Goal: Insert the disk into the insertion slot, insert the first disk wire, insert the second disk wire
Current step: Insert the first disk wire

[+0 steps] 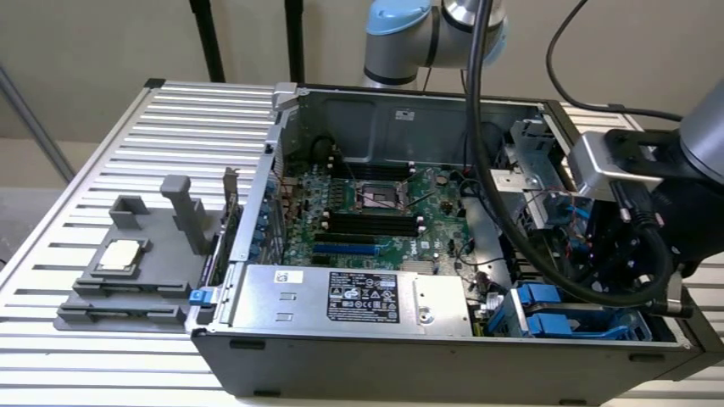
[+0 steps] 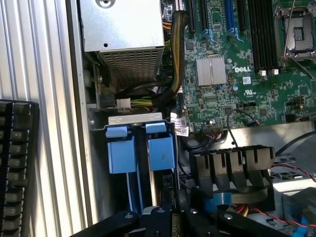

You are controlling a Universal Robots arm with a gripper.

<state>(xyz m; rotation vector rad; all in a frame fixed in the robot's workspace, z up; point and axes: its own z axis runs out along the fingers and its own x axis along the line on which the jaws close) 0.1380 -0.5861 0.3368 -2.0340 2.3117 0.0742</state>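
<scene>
One white "DELL" logo (image 2: 243, 69) on the green motherboard (image 2: 281, 91) near the insertion slot (image 2: 121, 150); jaws' state unclear.

Arm (image 1: 704, 127) low, tool (image 2: 173, 217) downward.

Insertion slot (image 1: 554, 322) partly cut off by picture edge. Gripper (image 2: 170, 219) cut off by picture edge; keyboard (image 2: 15, 163) cut off too. Print on power-supply label (image 1: 362, 297) too small to be read.

There is one open case (image 1: 453, 360), one motherboard (image 1: 379, 212), one power supply (image 1: 339, 297), one drive cage (image 2: 134, 118) with two blue tabs (image 2: 121, 150), one grey fixture (image 1: 142, 288), one chip (image 1: 119, 257) on it, one keyboard (image 2: 17, 163), one robot arm (image 1: 413, 34) and two black poles (image 1: 209, 38) behind.
</scene>
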